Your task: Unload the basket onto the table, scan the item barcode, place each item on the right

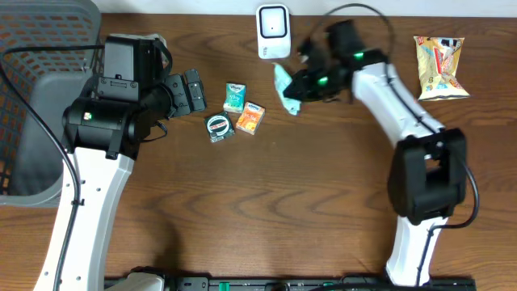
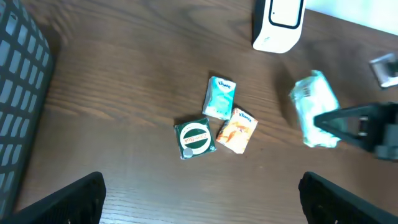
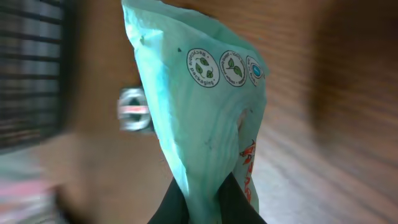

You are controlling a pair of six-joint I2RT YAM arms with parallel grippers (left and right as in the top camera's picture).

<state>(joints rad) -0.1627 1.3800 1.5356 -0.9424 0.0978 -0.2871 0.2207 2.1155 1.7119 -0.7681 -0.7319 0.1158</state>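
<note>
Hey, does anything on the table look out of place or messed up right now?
Nothing looks spilled or broken. Only the mint-green packet stands out: pinched in the right gripper, it sits tilted beside the scanner, creased at the grip.

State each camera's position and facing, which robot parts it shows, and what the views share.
Overhead: above the table, looking straight down; both arms, the left gripper and the right gripper show.
Left wrist: on the left arm, looking down at three small items and the scanner; its open fingers sit in the bottom corners.
Right wrist: on the right arm, looking along its fingers, shut on the green pouch; the background is blurred.
Shared: the green pouch appears in all three views.
</note>
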